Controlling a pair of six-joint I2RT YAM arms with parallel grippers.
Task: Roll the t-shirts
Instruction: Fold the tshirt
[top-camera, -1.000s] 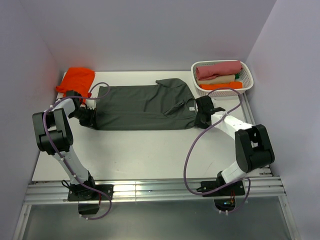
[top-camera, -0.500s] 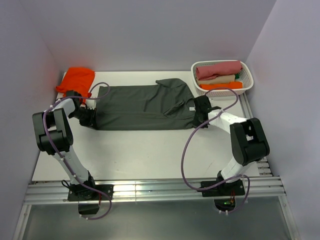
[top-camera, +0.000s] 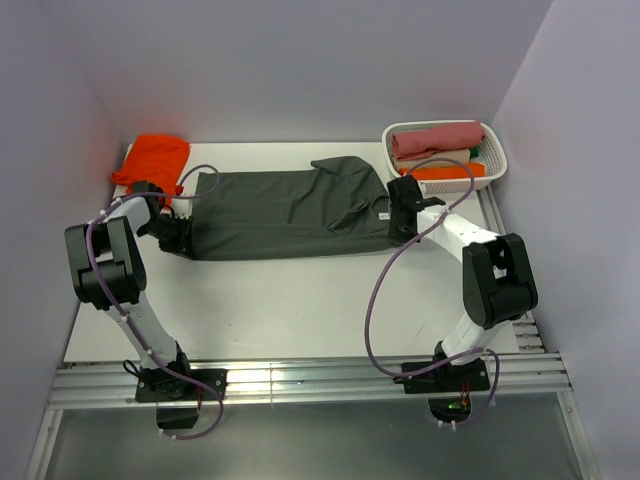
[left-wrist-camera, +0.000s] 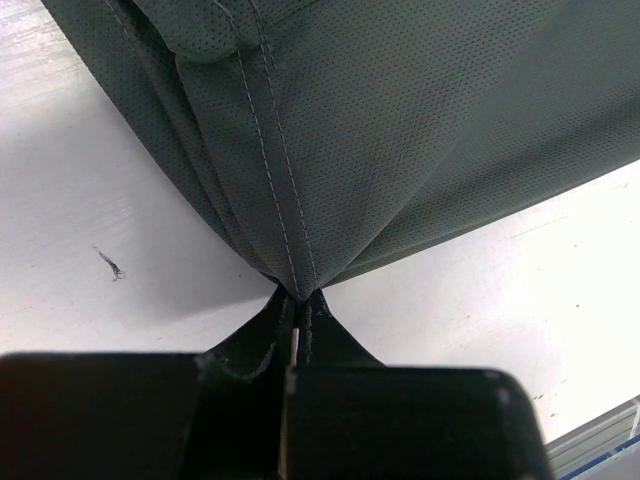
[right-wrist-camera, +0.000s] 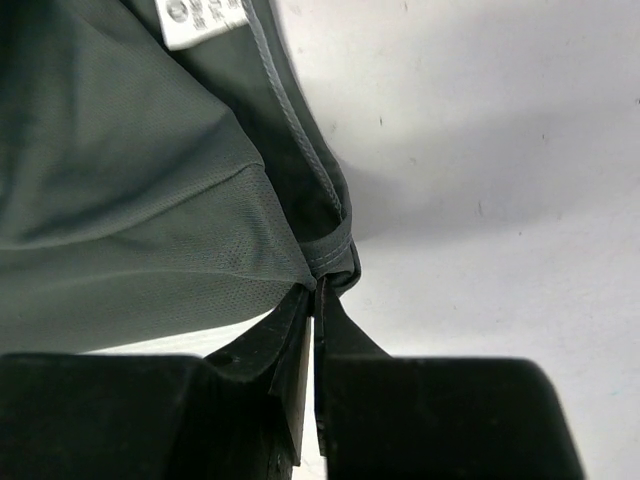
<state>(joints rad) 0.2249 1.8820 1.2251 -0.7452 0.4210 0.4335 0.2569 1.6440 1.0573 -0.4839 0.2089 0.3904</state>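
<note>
The dark grey t-shirt (top-camera: 290, 215) lies spread flat across the far half of the white table (top-camera: 300, 300), its length running left to right between the two arms, hem end to the left and neck end to the right. A sleeve is folded over the body near the right end, and the small white neck label (right-wrist-camera: 200, 20) faces up close to the right edge of the cloth. The left gripper (left-wrist-camera: 298, 310) sits low at the left end of the garment. Its jaws are pressed together on a bunched corner of the stitched hem, and the fabric rises from the pinch in a taut fan. The right gripper (right-wrist-camera: 315, 290) sits low at the neck end, just beside the label. Its jaws are closed on the edge of the collar, with a thin fold of cloth caught between the fingers. Both pinched corners are lifted slightly, and the middle of the shirt rests on the table. The orange t-shirt (top-camera: 152, 160) lies crumpled in the far left corner, just behind the left gripper and apart from the grey one. A white basket (top-camera: 445, 124) stands in the far right corner, holding rolled garments in pink, tan, orange and green. A purple cable (top-camera: 375, 310) loops from each arm down toward its base.
</note>
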